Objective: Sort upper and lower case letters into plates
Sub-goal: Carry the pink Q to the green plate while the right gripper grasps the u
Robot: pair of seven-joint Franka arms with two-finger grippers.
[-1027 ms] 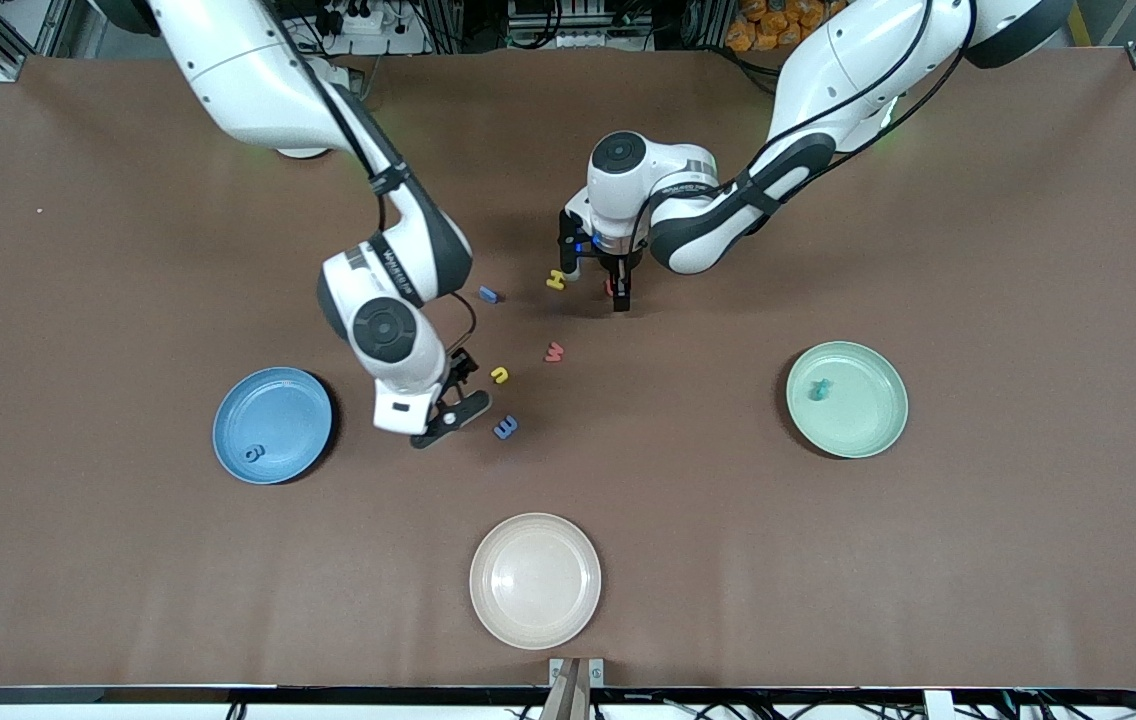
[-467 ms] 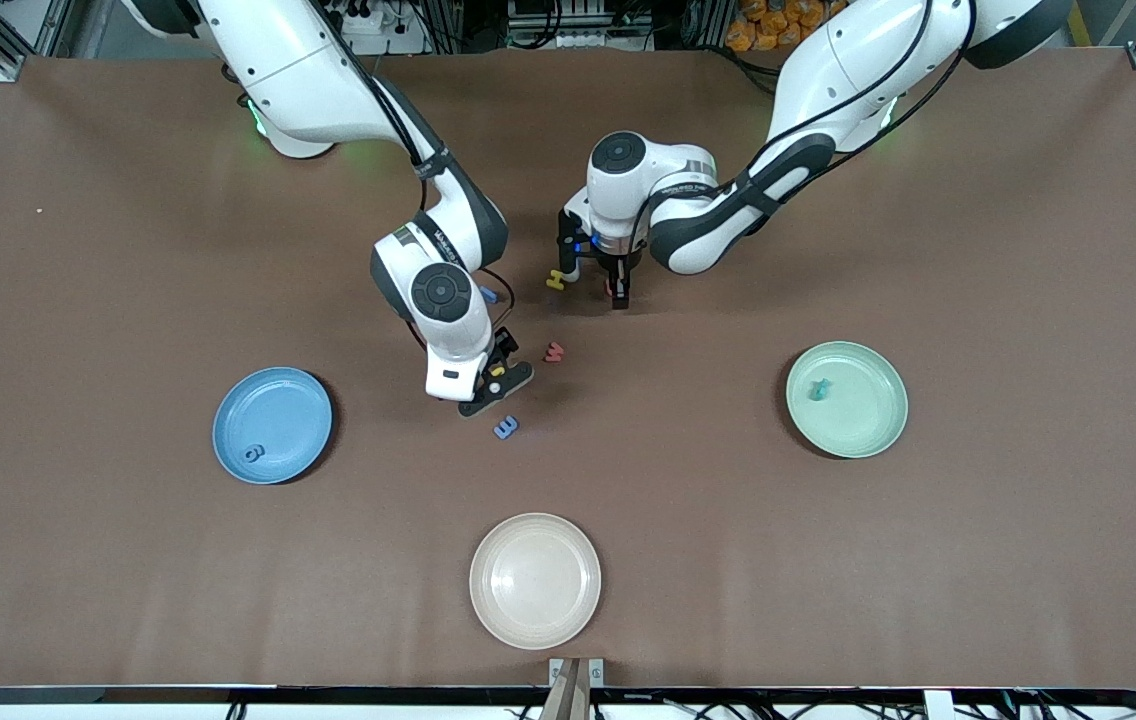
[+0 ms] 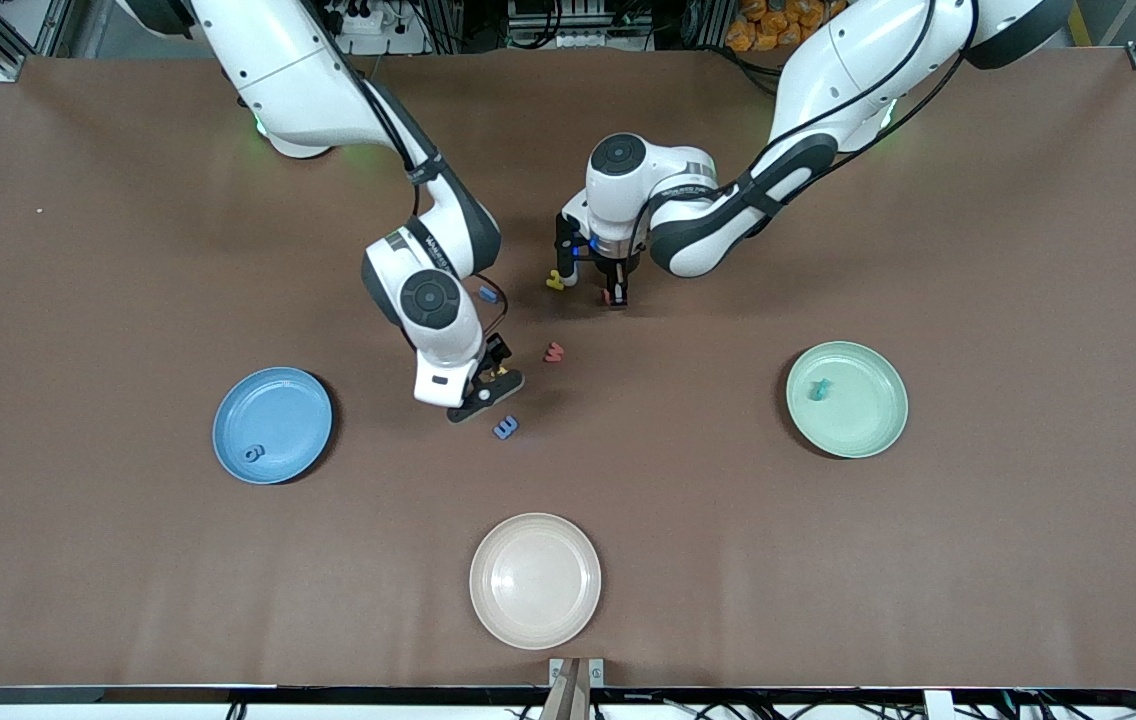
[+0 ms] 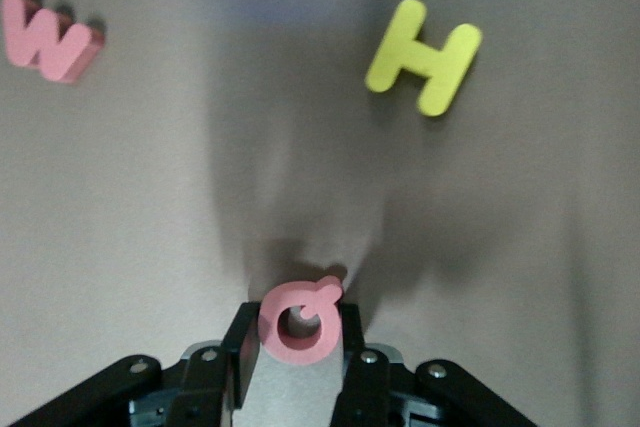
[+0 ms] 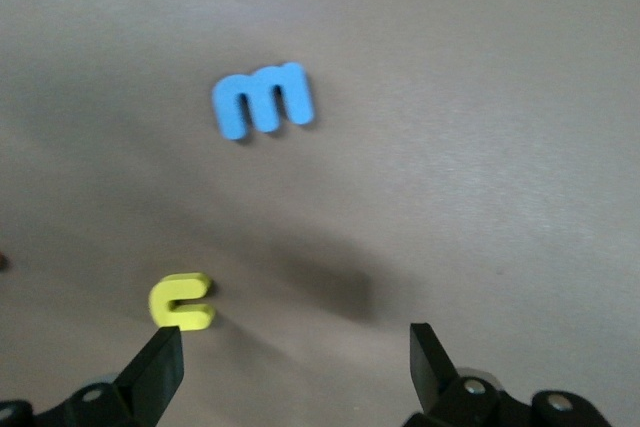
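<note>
My left gripper (image 3: 613, 291) is down at the table, its fingers (image 4: 352, 332) pressed against both sides of a pink ring-shaped letter (image 4: 298, 321). Beside it lie a yellow H (image 3: 555, 281) and a pink w (image 3: 554, 352). My right gripper (image 3: 492, 379) hangs open over a small yellow letter (image 5: 182, 302), which lies just past one fingertip (image 5: 158, 367), not between the two. A blue m (image 3: 505, 427) lies nearer the camera; another blue letter (image 3: 488, 295) shows by the right wrist. The blue plate (image 3: 288, 410) holds a blue letter (image 3: 253, 453). The mint plate (image 3: 863, 415) holds a teal letter (image 3: 818, 388).
A cream plate (image 3: 535, 580) sits near the table's front edge, nearest the camera. The blue plate is toward the right arm's end and the mint plate toward the left arm's end. Brown table surface stretches around all three plates.
My right arm has swung from beside the blue plate toward the middle, stopping over the yellow letter. My left gripper's fingers have drawn in against the pink letter.
</note>
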